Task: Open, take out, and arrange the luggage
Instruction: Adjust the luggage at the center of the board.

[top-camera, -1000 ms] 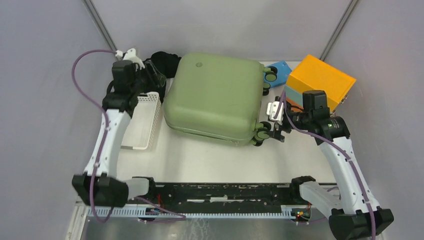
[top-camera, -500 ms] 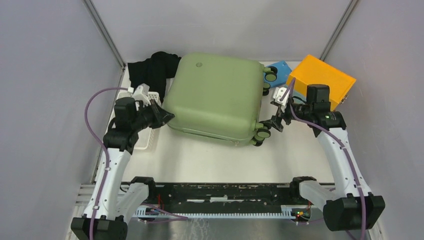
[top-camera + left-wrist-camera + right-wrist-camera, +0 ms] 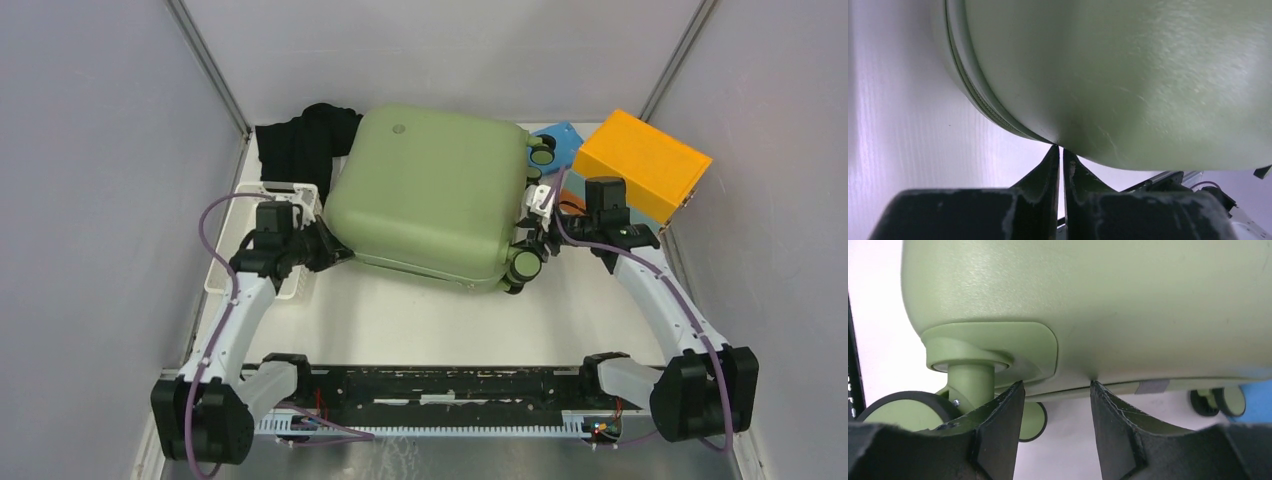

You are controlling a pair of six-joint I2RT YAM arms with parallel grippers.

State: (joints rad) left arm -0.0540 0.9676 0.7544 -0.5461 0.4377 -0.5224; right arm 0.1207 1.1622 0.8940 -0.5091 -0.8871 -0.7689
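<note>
The luggage (image 3: 430,195) lies shut mid-table, my left gripper (image 3: 1060,149) pinched almost closed on nothing at its seam (image 3: 979,102), right gripper (image 3: 1056,387) half open and empty beside a wheel (image 3: 898,412); push now and I fear the tips skid off that slick side.

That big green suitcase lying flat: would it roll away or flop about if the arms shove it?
Probably stiff: the luggage shows a smooth, rounded hard shell, so fingers may slip on it. It lies flat with its wheels sticking out sideways, so it would likely slide on the table rather than roll. It is the biggest thing there, so likely awkward to lift.
</note>
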